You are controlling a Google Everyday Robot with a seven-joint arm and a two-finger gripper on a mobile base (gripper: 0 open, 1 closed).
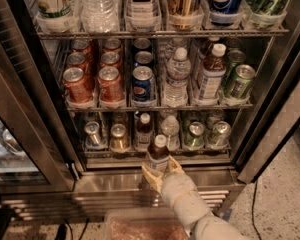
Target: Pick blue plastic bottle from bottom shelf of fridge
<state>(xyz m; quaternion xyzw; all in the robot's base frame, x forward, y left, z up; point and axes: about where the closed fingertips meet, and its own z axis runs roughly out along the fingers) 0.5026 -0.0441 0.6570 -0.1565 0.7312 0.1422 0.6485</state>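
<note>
Starting left, the fridge [45,114] showed its frame well apart from the work. The bottom shelf [105,153] held cans [119,136] in its lanes. Just before it, above the steel sill [105,181], the gripper [160,171] was clenched on the upright brown plastic bottle [157,155]. Judging by that, the carry-out step was in hand; next called for a straight, level pull back. Rightward, open room lay before the right frame [277,119].

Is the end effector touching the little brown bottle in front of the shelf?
Touching. The camera view shows the end effector above the sill, with its fingers pressed against both sides of the bottle.
</note>
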